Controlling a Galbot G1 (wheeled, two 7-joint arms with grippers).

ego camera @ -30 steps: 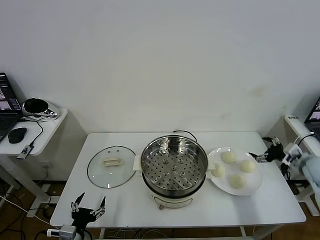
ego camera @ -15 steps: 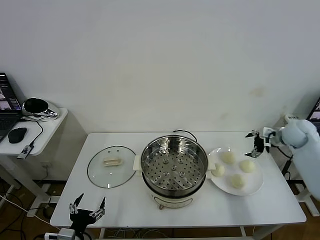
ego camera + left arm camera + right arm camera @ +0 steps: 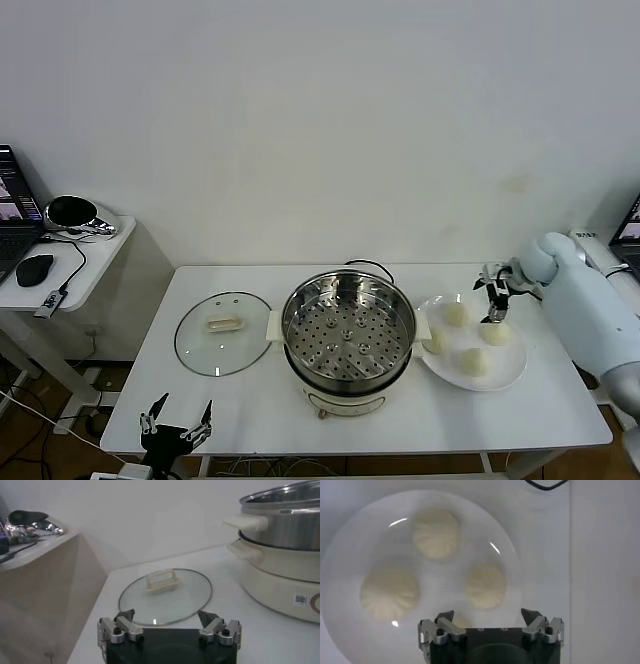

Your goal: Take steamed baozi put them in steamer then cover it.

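White table [image 3: 250,415] against a plain wall, steamer [image 3: 348,335] in the middle. Right gripper [image 3: 495,300] has swung in from the table's edge and now hangs over the plate [image 3: 505,372] beside the steamer, claw spread wide, holding nothing. All four baozi [image 3: 495,333] are still on the plate, so the first pick looks close. Cover [image 3: 222,333] lies on the steamer's other side. Left gripper [image 3: 169,630] is parked low near it, open.

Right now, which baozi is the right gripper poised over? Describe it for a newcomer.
Start at the steel steamer mid-table; a white plate sits on its right. Of four baozi there, it is the one nearest the plate's outer right edge, directly beneath the open right gripper.
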